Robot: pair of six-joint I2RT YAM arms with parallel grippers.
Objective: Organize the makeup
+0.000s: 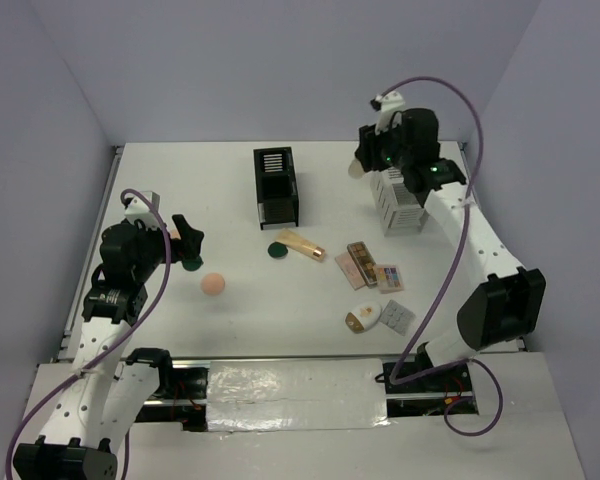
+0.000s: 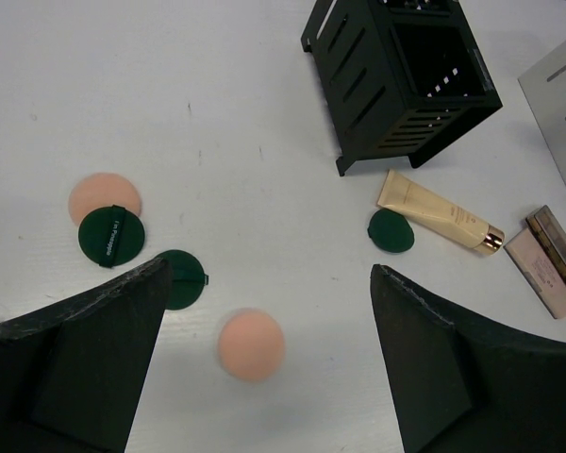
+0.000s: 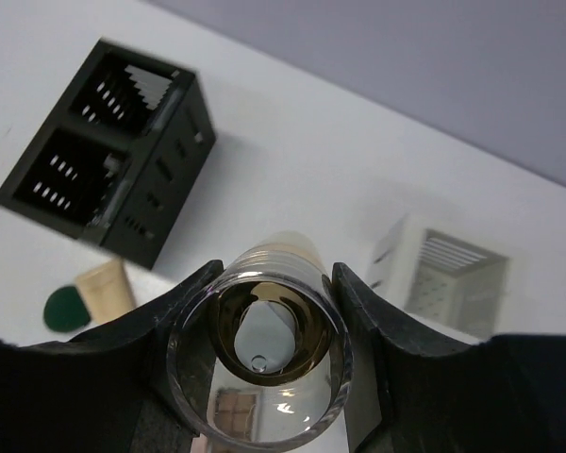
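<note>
The right wrist view reveals the glass-based bottle (image 3: 259,363) clamped in the right jaws, right of the black organizer (image 3: 104,203), whose two compartments show just slotted walls. The left wrist view shows the left jaws wide above a peach puff (image 2: 251,344) on the bench (image 2: 170,94), near-left of that organizer.

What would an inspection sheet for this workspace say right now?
Surface: white table, no spills seen.
Job's things: beige tube, green compacts, peach puffs, palettes, oval compact lying loose; bottle in right tool.
Clutter: nothing seen; black organizer and white organizer stand upright.
Grippers: left tool open near the peach puffs; right tool shut on the bottle, near the white organizer.
Cables: purple cable along each arm, clear of items.
Surroundings: plain walls.
</note>
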